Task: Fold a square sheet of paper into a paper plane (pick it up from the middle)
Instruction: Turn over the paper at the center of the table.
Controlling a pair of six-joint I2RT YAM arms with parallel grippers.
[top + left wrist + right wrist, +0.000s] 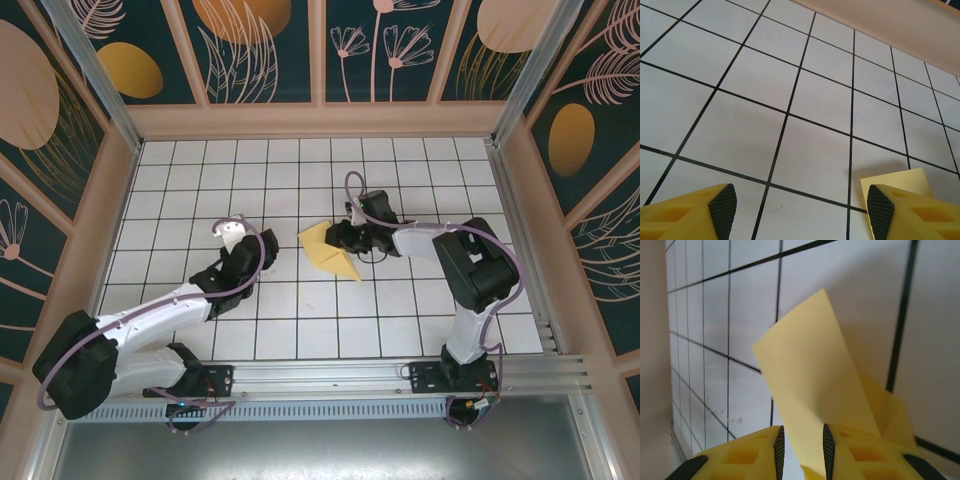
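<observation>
The square sheet of paper (328,250) is pale yellow and lies partly folded near the middle of the tiled table. In the right wrist view one flap of the paper (810,370) curls up off the tiles. That flap runs down between the two pads of my right gripper (801,450). The pads stand a narrow way apart: the flap leans on the right-hand pad, and a sliver of table shows beside the left-hand one. My right gripper (342,240) is at the sheet's right edge. My left gripper (802,207) is wide open over bare tiles, with a corner of the sheet (900,180) behind its right finger.
The table (300,310) is white tiles with black grid lines, closed in by beige-framed dark patterned walls (320,120) at the back and both sides. My left gripper (238,238) hangs just left of the sheet. A metal rail (330,375) runs along the near edge.
</observation>
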